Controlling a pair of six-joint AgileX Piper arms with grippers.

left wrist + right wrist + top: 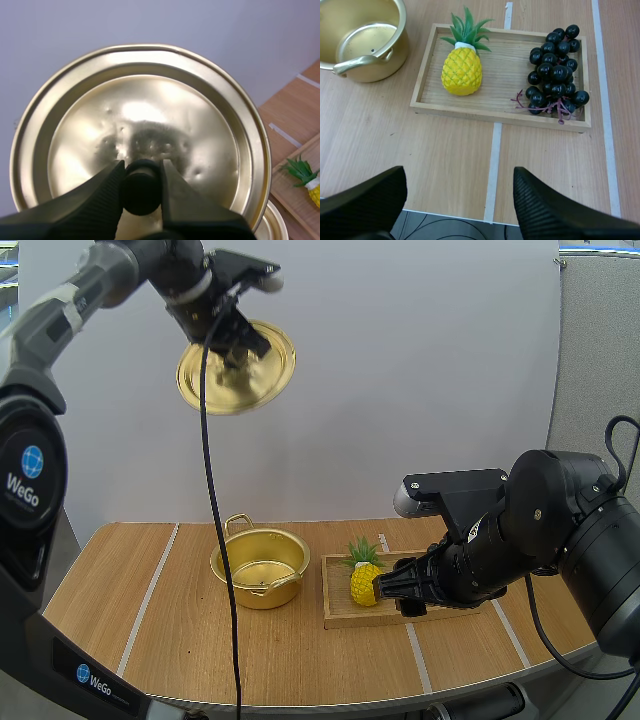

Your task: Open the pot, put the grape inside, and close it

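My left gripper (240, 348) holds the gold lid (236, 370) high above the table's left side. Its fingers are shut on the lid's black knob (141, 192) at the middle of the lid (135, 125). The open gold pot (262, 597) stands on the table below. My right gripper (392, 590) hovers well above the table in front of the wooden tray (350, 620), and its fingers (365, 205) stand wide apart with nothing between them. A dark bunch of grapes (555, 70) lies at one end of the tray (495, 112), ahead of the right gripper (460, 200). The pot (375, 70) sits beside the tray.
A yellow toy pineapple (364, 580) with green leaves lies in the tray next to the grapes, between them and the pot; it appears again as the pineapple (462, 70) near the pot. White tape lines cross the wooden table (150, 600). The table's front edge is close under my right gripper.
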